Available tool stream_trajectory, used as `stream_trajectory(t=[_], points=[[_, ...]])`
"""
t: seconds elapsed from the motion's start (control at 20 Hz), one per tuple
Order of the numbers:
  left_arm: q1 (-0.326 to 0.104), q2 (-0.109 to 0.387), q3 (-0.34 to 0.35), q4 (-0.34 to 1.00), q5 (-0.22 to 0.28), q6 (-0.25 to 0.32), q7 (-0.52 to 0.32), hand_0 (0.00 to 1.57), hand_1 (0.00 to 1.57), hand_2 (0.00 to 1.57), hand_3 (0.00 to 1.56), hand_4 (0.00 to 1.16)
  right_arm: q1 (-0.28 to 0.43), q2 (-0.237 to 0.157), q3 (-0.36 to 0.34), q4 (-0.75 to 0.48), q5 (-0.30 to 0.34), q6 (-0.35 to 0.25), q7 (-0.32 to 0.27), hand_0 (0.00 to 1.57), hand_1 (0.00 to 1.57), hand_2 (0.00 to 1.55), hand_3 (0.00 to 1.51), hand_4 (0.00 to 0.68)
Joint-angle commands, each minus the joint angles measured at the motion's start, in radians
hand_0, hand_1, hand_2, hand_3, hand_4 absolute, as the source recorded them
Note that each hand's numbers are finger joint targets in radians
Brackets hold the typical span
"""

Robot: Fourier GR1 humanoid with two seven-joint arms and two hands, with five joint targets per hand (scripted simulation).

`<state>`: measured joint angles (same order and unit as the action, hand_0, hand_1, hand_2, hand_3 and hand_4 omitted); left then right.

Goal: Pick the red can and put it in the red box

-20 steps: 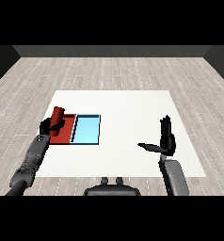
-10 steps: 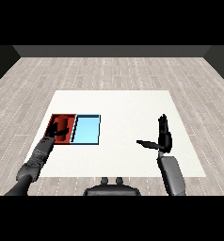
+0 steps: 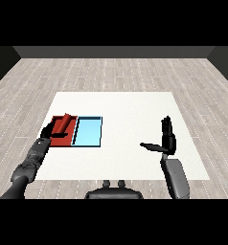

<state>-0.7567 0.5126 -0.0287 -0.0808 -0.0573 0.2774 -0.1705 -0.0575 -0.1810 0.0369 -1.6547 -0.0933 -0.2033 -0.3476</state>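
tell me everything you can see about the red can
The red can is a plain red cylinder without visible markings. It lies tilted on its side over the red tray, at the table's left beside the light blue tray. The left hand curls round its lower end; whether it touches the tray is unclear.

White desk, square top, fills mid-frame. Blue tray lies flat on it toward 9 o'clock from desk centre; shallow, light blue floor, dark rim, long side running 12 to 6. Its 9 o'clock edge touches a neighbouring tray. Floor: pale grey wood planks, all round the desk. Dark wall at 12 o'clock.
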Motion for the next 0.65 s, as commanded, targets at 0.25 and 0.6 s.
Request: stream_trajectory(t=[0.25,0.6], points=[[-0.007,-0.045,0.269,-0.282,0.277,-0.031,-0.421,0.0,0.0,0.0,0.0,0.0,0.005,0.017,-0.002,-0.031,-0.046,0.03,-0.009,0.0,0.0,0.0,0.0,0.0],[0.054,-0.259,0.261,-0.528,0.372,-0.243,-0.591,0.0,0.0,0.0,0.0,0.0,0.082,0.035,0.052,-0.019,-0.127,0.158,-0.056,0.0,0.0,0.0,0.0,0.0]])
